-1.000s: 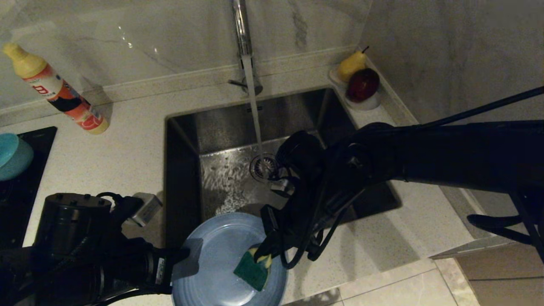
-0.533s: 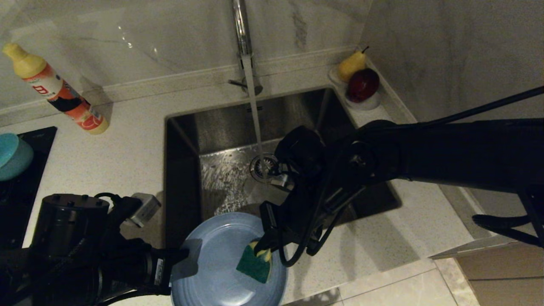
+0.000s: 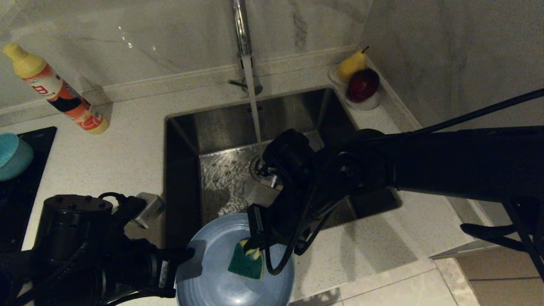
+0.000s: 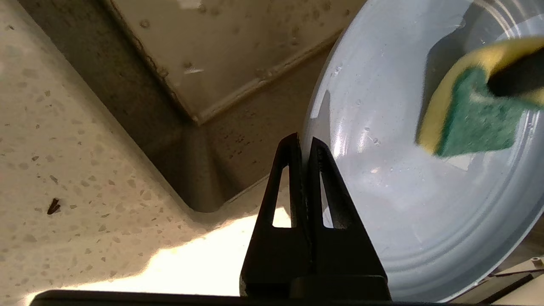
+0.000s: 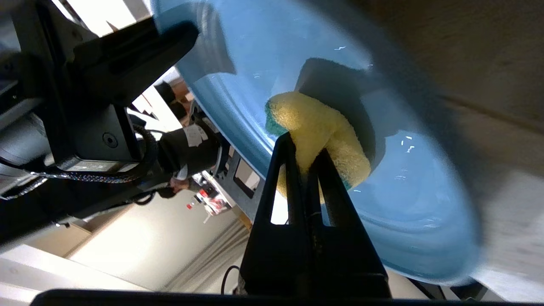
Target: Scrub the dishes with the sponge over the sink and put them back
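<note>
From the head view, my left gripper (image 3: 191, 257) is clamped on the near-left rim of the plate (image 3: 216, 284), holding it over the near edge of the sink (image 3: 297, 110). My right gripper (image 3: 250, 248) pinches one end of the sponge (image 3: 244, 264), green face up, over the plate's middle. Water runs from the tap (image 3: 241, 25) to the drain, well behind the plate. To scrub well, I judge I should keep the sponge flat, press lightly and sweep in rings out toward the rim, since only one thin pinch holds the plate and a hard push could lever it loose. Room is open toward the sink's far wall; the counter (image 3: 127, 140) edge sits just under the plate's near side.

In the left wrist view, my fingers (image 4: 293, 178) are shut tight on the plate's (image 4: 382, 204) edge, with the sink's near-left corner just beside them. The sponge (image 4: 471, 123) lies toward the far side of the plate, well apart from my grip, so strokes can come closer.

In the right wrist view, my fingers (image 5: 289, 178) are closed on the sponge's (image 5: 318, 131) yellow back, squeezing it narrow. The plate (image 5: 416, 187) fills the space behind; the left gripper's (image 5: 187, 36) black body stands at its rim, so I should stop short of it.
</note>
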